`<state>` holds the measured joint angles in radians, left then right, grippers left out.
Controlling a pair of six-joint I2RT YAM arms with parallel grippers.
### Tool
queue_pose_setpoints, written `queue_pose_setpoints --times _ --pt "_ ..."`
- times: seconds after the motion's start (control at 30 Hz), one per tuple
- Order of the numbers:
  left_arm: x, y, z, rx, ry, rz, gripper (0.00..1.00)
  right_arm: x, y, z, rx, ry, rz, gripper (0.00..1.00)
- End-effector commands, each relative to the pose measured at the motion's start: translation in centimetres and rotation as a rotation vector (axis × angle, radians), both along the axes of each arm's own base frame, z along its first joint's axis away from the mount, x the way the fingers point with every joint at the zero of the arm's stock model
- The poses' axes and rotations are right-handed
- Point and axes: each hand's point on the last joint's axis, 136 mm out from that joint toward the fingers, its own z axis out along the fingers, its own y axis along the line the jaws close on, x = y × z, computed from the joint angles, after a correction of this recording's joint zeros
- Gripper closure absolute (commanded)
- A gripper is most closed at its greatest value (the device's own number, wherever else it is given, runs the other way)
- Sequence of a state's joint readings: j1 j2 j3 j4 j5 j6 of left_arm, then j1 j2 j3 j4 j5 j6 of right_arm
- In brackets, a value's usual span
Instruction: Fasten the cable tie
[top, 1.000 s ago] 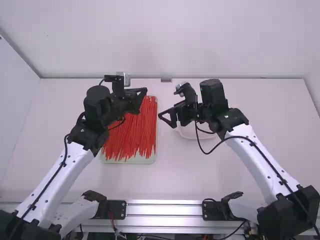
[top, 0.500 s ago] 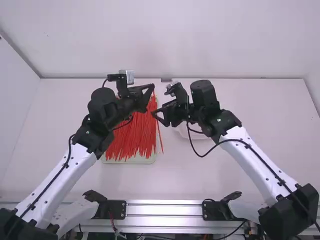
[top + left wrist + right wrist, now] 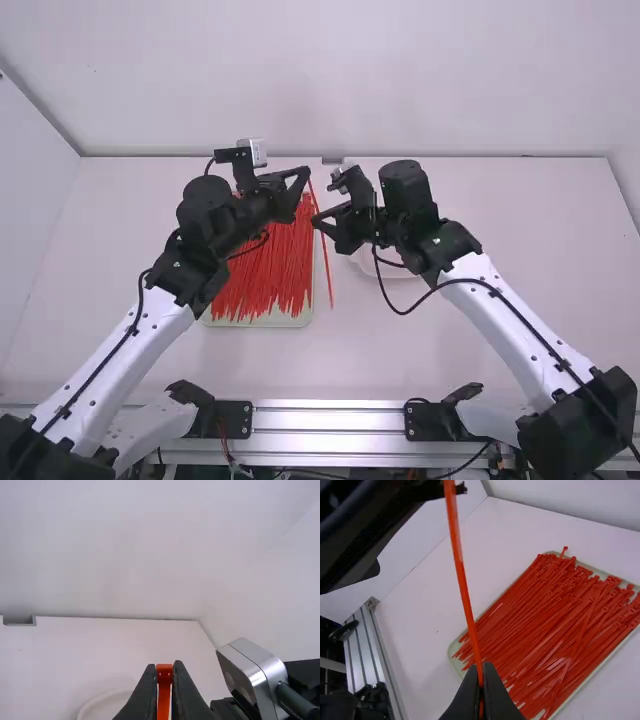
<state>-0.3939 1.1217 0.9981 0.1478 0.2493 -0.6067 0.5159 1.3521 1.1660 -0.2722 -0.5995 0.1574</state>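
Observation:
A single red cable tie hangs slanted in the air over the right edge of the tray. My left gripper is shut on its upper end; in the left wrist view the tie sits pinched between the two black fingers. My right gripper is shut on the strap lower down. In the right wrist view the strap runs from my own gripper up to the left gripper. The tail dangles free below the right gripper.
A pale tray carries a heap of several red cable ties, also seen as the heap. A white bowl stands under the right arm, right of the tray. An aluminium rail runs along the table's front edge.
The right gripper moved left to the tie and shut on it. The left gripper rose slightly with the tie, whose tail now hangs free past the tray's right edge.

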Motion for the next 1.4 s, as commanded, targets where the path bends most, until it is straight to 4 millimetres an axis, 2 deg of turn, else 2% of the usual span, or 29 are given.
queue_pose_setpoints --times 0.0,0.1,0.13,0.3,0.33,0.57,0.73,0.77,0.83,0.97,1.17,1.27,1.3,1.37 --pt "0.0 -0.4 -0.6 -0.001 0.011 -0.009 0.94 0.2 0.2 0.9 0.012 -0.018 0.005 1.00" --pt "0.2 0.1 -0.1 0.021 -0.027 0.003 0.89 0.8 -0.4 0.9 0.011 -0.022 -0.012 1.00" --pt "0.3 0.4 0.2 0.027 -0.040 0.009 0.81 1.0 -0.7 0.9 0.014 -0.020 -0.018 1.00" --pt "0.0 0.5 2.1 0.070 -0.122 -0.029 0.29 0.9 -2.2 2.4 0.072 -0.052 0.046 1.00" --pt "-0.2 0.5 2.8 0.083 -0.149 -0.051 0.23 0.9 -2.8 2.9 0.086 -0.067 0.058 1.00" --pt "-1.7 0.7 5.9 0.134 -0.290 -0.213 0.19 0.1 -5.7 5.7 0.164 -0.191 0.158 1.00" --pt "-3.9 0.2 8.5 0.128 -0.422 -0.441 0.12 -0.9 -7.2 8.5 0.235 -0.331 0.250 1.00" --pt "-4.4 -0.1 9.0 0.130 -0.461 -0.500 0.00 -1.1 -7.4 9.3 0.250 -0.364 0.268 1.00" --pt "-5.3 -0.8 9.8 0.125 -0.525 -0.609 0.01 -1.6 -7.7 10.5 0.274 -0.430 0.305 1.00" --pt "-5.8 -2.0 10.8 0.090 -0.554 -0.737 0.00 -2.2 -8.1 11.8 0.304 -0.488 0.351 1.00" --pt "-6.8 -4.5 11.5 0.050 -0.599 -0.907 0.07 -2.7 -7.4 12.6 0.318 -0.511 0.379 1.00" --pt "-6.7 -5.8 11.5 0.017 -0.582 -0.949 0.17 -3.3 -6.6 12.7 0.326 -0.522 0.412 1.00" --pt "-6.7 -5.9 11.4 0.016 -0.581 -0.951 0.18 -3.4 -6.5 12.7 0.327 -0.522 0.413 1.00" --pt "-6.7 -6.3 11.3 0.014 -0.578 -0.972 0.28 -3.6 -6.2 12.8 0.330 -0.530 0.426 1.00"
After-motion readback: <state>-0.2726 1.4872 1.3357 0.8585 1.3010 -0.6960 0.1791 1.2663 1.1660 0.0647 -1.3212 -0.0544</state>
